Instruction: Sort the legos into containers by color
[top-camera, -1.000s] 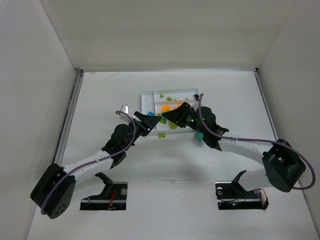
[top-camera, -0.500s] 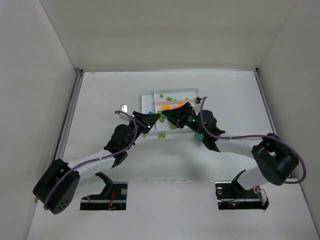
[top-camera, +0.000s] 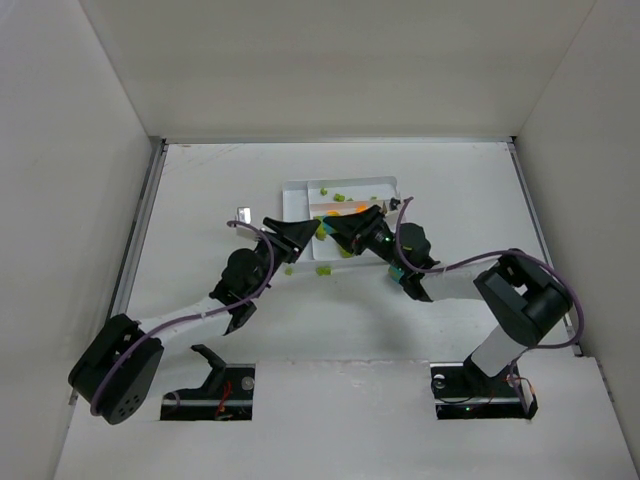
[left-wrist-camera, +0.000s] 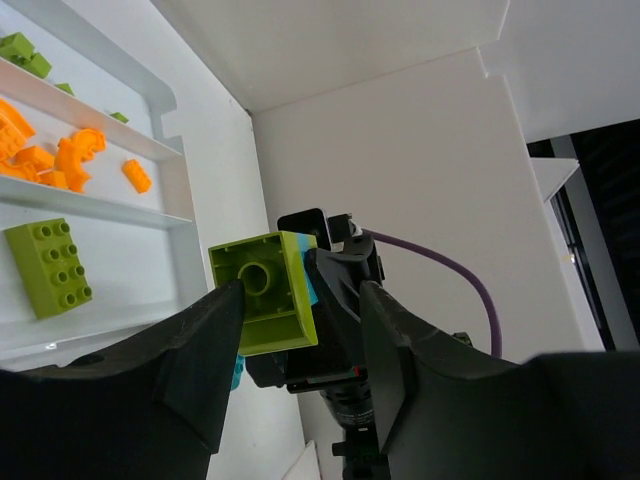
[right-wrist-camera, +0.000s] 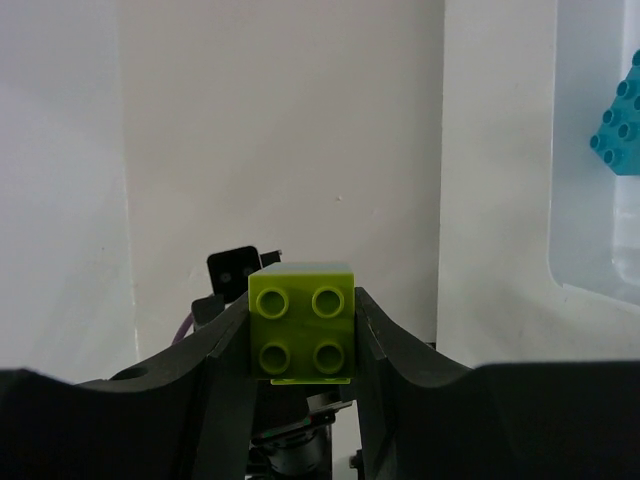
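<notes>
A lime green lego (right-wrist-camera: 301, 320), a square four-stud brick, is held off the table by my right gripper (right-wrist-camera: 301, 335), which is shut on its sides. In the left wrist view its hollow underside (left-wrist-camera: 262, 292) faces the camera, with a teal edge behind it. My left gripper (left-wrist-camera: 300, 296) stands open around this brick, one finger (left-wrist-camera: 225, 320) close beside it and the other (left-wrist-camera: 385, 330) well apart. From above, both grippers (top-camera: 305, 233) (top-camera: 338, 233) meet over the left-middle part of the white tray (top-camera: 297, 192). Its containers hold orange legos (left-wrist-camera: 70, 160), lime legos (left-wrist-camera: 20, 48) and a long lime brick (left-wrist-camera: 50, 265).
Two lime legos (top-camera: 323, 270) (top-camera: 287, 268) lie on the table just in front of the tray. A teal lego (top-camera: 397, 272) sits beside the right arm. Another teal lego (right-wrist-camera: 622, 118) shows at the right of the right wrist view. White walls enclose the table.
Both grippers have shifted slightly farther from the bases, toward the tray, keeping the lime brick between them. The right arm's rear links have swung left and folded upward.
</notes>
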